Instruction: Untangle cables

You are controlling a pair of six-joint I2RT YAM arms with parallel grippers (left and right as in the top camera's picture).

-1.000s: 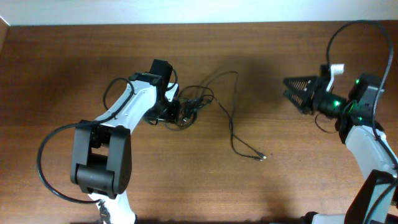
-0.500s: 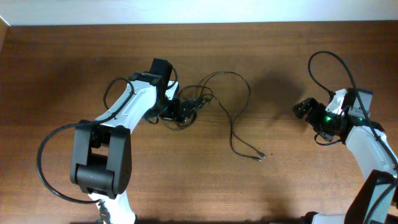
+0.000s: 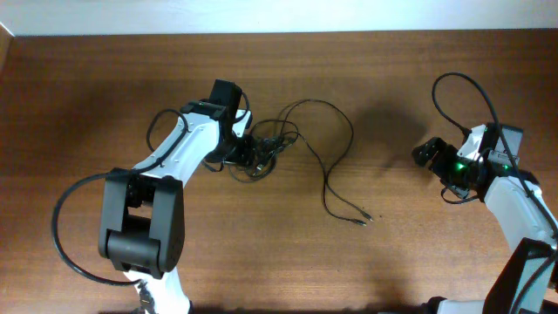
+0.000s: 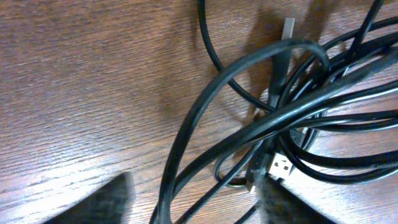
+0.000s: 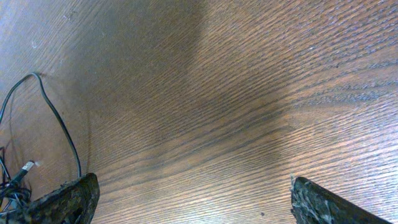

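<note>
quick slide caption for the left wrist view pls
Left gripper open over a knot of looped black cables on the wooden table, one USB plug showing.

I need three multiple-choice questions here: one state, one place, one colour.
1. The right hand is: A shut tight; B open, empty; C out of view.
2. The tangled bundle of thin black cables lies: A at the left hand; B at the right hand; C midway between both.
3. The wooden table is: A white; B green; C brown.
1 B: its fingers stand wide apart, only wood between.
2 A: overhead, the left hand sits in the tangle.
3 C: brown grain shows.
</note>
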